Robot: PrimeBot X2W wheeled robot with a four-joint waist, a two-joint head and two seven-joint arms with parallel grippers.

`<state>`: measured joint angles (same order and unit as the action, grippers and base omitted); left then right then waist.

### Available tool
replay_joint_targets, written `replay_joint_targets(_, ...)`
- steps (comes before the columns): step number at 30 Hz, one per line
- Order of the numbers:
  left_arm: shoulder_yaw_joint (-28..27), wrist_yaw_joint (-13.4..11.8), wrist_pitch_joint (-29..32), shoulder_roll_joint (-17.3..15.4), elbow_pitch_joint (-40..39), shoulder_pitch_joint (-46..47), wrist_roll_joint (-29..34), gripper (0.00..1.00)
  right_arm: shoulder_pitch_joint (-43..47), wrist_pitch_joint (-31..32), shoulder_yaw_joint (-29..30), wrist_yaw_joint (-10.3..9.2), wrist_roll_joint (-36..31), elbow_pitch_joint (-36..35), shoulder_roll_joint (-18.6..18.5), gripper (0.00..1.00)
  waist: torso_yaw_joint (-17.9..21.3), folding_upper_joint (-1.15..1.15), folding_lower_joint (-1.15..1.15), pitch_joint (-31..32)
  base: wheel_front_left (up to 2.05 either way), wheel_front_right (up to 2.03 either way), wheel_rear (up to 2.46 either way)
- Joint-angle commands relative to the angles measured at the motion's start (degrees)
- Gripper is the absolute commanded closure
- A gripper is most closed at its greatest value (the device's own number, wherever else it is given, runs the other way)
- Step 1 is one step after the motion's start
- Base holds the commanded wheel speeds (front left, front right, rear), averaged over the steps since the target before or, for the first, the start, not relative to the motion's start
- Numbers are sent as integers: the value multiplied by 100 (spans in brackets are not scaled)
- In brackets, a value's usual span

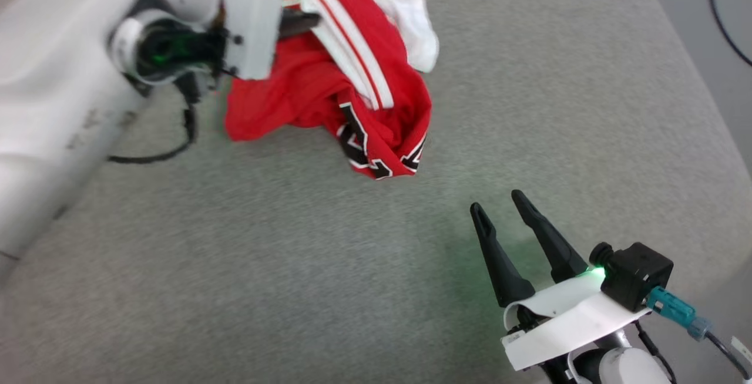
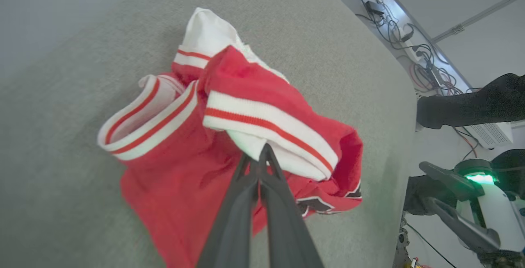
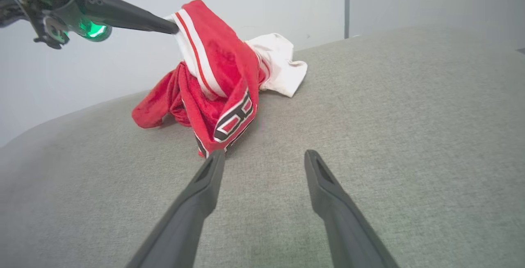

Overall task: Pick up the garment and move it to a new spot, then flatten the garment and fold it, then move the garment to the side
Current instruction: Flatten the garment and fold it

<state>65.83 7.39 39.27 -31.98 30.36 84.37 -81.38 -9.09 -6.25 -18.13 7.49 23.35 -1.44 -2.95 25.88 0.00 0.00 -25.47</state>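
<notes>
At the far left, the left claw point(image 2: 263, 153) is pinched on the striped trim point(image 2: 266, 122) of the red jersey point(image 1: 305, 90), bunched on the grey worktop point(image 1: 294, 266). The right claw point(image 1: 498, 202), near right, stands apart, empty. That small pinch could slip when lifted.

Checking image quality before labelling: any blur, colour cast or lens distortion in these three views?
Head view: the pale left forearm is soft and smeared, and a green glow tints the grey surface beside the right end effector. Left wrist view: the left end effector, shut on the garment, looks soft up close. Right wrist view: wide-angle lens bows the surface's far edge.
</notes>
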Motion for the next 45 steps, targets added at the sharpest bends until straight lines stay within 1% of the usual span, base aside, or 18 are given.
replay_joint_targets(1, 11, 15, 60, -168, -20, 64, -23, 100, -96, 76, 56, 0, -81, -36, 4, 0, -511, 0, 0, 319, 0, 0, 0)
replay_joint_targets(2, 11, 15, 60, -168, -20, 64, -23, 100, -96, 76, 56, 0, -81, -36, 4, 0, -511, 0, 0, 319, 0, 0, 0)
replay_joint_targets(3, 53, 16, 189, -354, -16, 95, -35, 100, -96, 155, 79, 0, -113, -55, 3, 0, -663, 0, 0, 397, 0, 0, 0)
replay_joint_targets(4, 53, 16, 189, -354, -16, 95, -35, 100, -96, 155, 79, 0, -113, -55, 3, 0, -663, 0, 0, 397, 0, 0, 0)
replay_joint_targets(7, 131, 15, 393, -734, 25, 120, -16, 100, -87, 263, 119, 0, -141, -93, 3, 0, -833, 0, 0, 480, 0, 0, 0)
replay_joint_targets(11, 270, 15, 640, -1323, 83, 157, 137, 100, -8, 335, 181, 0, -165, -148, 3, 0, -957, 0, 0, 538, 0, 0, 0)
replay_joint_targets(14, 457, 15, 767, -1753, 117, 209, 479, 100, 42, 369, 198, 0, -171, -176, 3, 0, -1000, 0, 0, 544, 0, 0, 0)
replay_joint_targets(15, 523, 16, 778, -1876, 114, 231, 690, 100, 46, 385, 198, 0, -170, -186, 3, 0, -1006, 0, 0, 542, 0, 0, 0)
replay_joint_targets(18, 632, 16, 689, -2068, 195, 167, 1100, 100, 28, 415, 163, 0, -162, -225, 4, 0, -996, 0, 0, 508, 0, 0, 0)
replay_joint_targets(20, 684, 15, 574, -2068, 238, 75, 1365, 100, 8, 420, 135, 0, -162, -252, 4, 0, -981, 0, 0, 457, 0, 0, 0)
replay_joint_targets(22, 705, 15, 396, -1981, 280, -9, 1540, 100, -19, 442, 98, 0, -161, -277, 4, 0, -951, 0, 0, 389, 0, 0, 0)
replay_joint_targets(26, 716, 15, -103, -1594, 388, -133, 1591, 100, -62, 440, 44, 0, -151, -317, 6, 0, -849, 0, 0, 227, 0, 0, 0)
replay_joint_targets(30, 668, 15, -469, -1127, 447, -241, 1330, 100, -85, 395, 26, 0, -121, -340, 5, 0, -733, 0, 0, 83, 0, 0, 0)
replay_joint_targets(33, 682, 15, -553, -919, 462, -255, 1213, 100, -91, 355, -22, 0, -87, -347, 6, 0, -634, 0, 0, -18, 0, 0, 0)
replay_joint_targets(35, 699, 15, -593, -896, 471, -283, 1267, 100, -74, 319, -60, 0, -55, -326, 6, 0, -567, 0, 0, -65, 0, 0, 0)
replay_joint_targets(39, 733, 15, -683, -1001, 607, -449, 1392, 100, -76, 253, -116, 0, -22, -266, 6, 0, -485, 0, 0, -117, 0, 0, 0)
replay_joint_targets(43, 741, 15, -852, -1063, 676, -581, 1319, 100, -77, 193, -78, 0, -9, -201, 6, 0, -558, 0, 0, -111, 0, 0, 0)
replay_joint_targets(45, 710, 15, -941, -1041, 602, -563, 1141, 71, -87, 198, -21, 0, -33, -177, 5, 0, -662, 0, 0, -63, 0, 0, 0)
